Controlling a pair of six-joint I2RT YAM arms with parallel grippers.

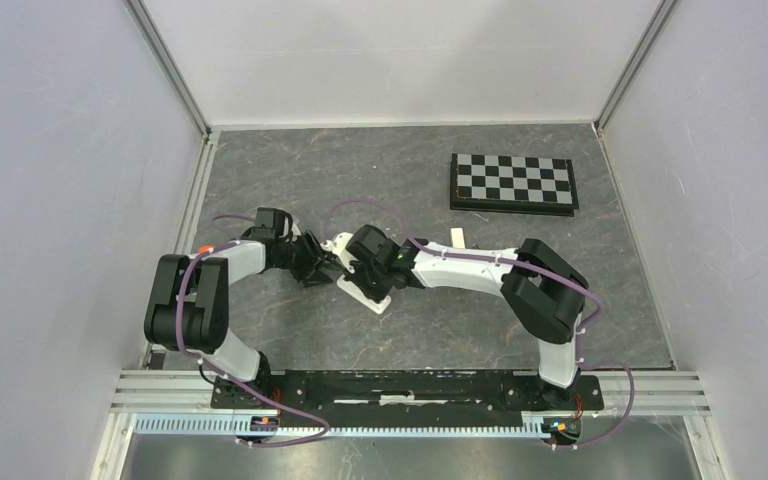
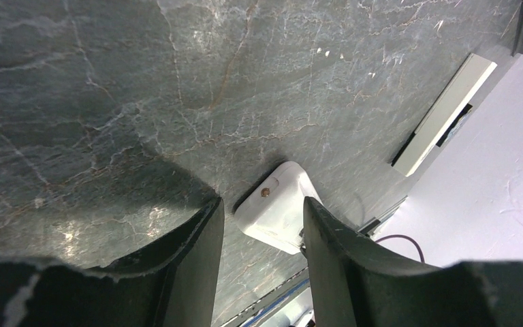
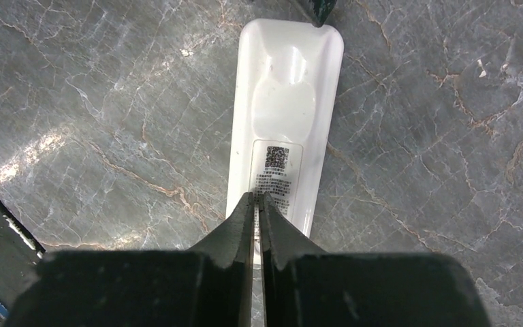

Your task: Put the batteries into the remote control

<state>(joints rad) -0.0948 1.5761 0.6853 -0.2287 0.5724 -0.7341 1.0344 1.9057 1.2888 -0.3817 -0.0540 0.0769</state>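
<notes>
Lying back-up on the grey marbled table (image 3: pixel 75 102), the white rounded remote control (image 3: pixel 282 102) had the right gripper (image 3: pixel 257 201) closed, empty, over its label (image 3: pixel 277 167), the left gripper (image 2: pixel 262 204) part-spread astride its ten-o'clock end; no batteries showed, so loading seemed unstarted.

We see a dark grey stone-look table top (image 1: pixel 260 170) w/ pale white and rust-brown veins. The white rounded plastic remote control (image 3: pixel 282 102) is glossy, w/ a small black QR code and grey print on its label; its end shows a brownish dot. The flat checkerboard panel (image 1: pixel 513 181) has black & white squares, black-edged. The left gripper (image 2: pixel 262 204) and right gripper (image 3: pixel 257 197) are both black. The jointed arm links (image 1: pixel 460 270) are white & black, the thin cables (image 1: pixel 228 217) purple. The slim plain bar (image 2: pixel 442 116) is white.
</notes>
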